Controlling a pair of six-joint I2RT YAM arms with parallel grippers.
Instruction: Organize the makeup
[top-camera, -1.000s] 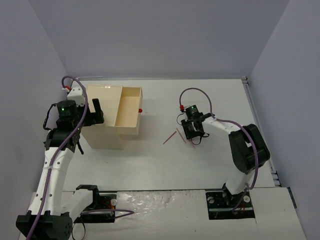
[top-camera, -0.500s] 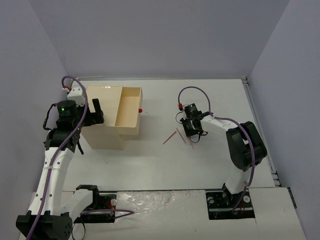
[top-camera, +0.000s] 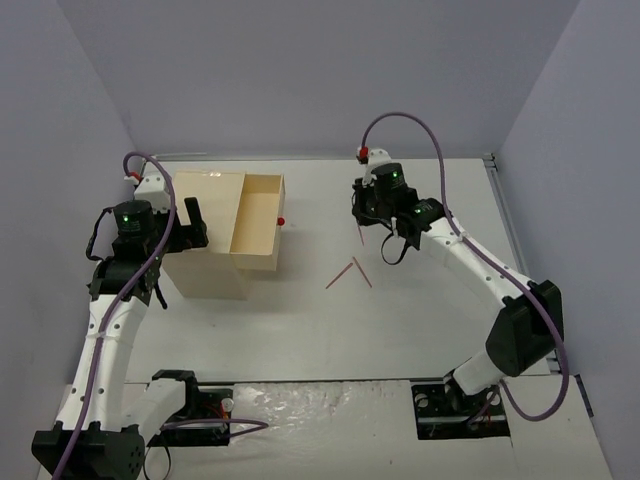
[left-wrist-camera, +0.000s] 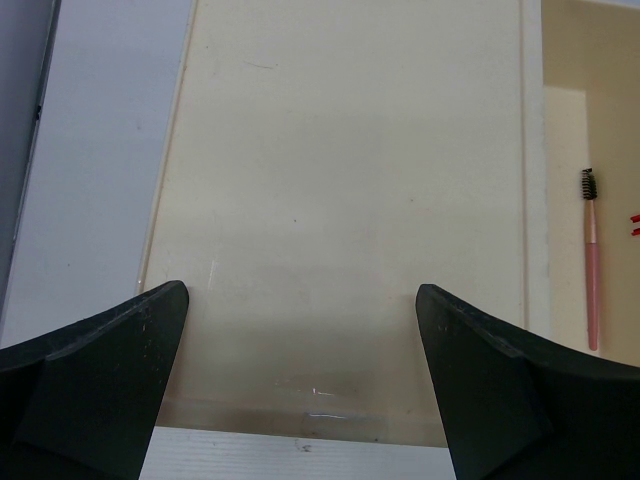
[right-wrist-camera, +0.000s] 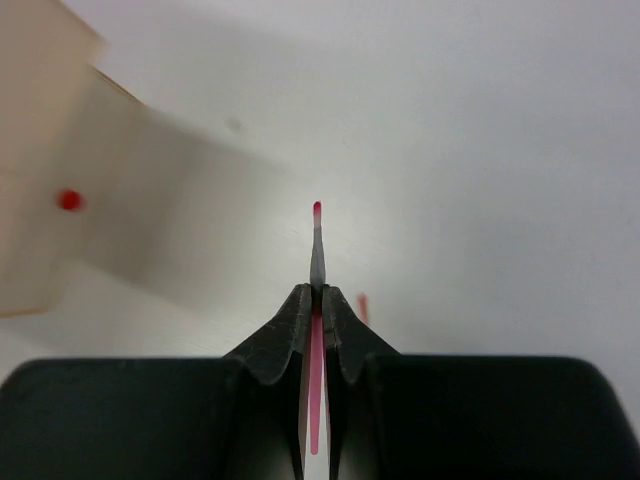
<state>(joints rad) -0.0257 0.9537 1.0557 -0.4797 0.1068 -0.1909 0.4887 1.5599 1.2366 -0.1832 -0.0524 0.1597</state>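
Right gripper (right-wrist-camera: 316, 293) has lifted one pink pencil (right-wrist-camera: 317, 250)

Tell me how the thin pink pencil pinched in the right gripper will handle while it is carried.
The pencil looks stiff: it sticks straight out of the shut right gripper without drooping. It is probably very light, being so thin. Pinched at one narrow spot, it may pivot or slip; laid down, its slim shaft could roll.
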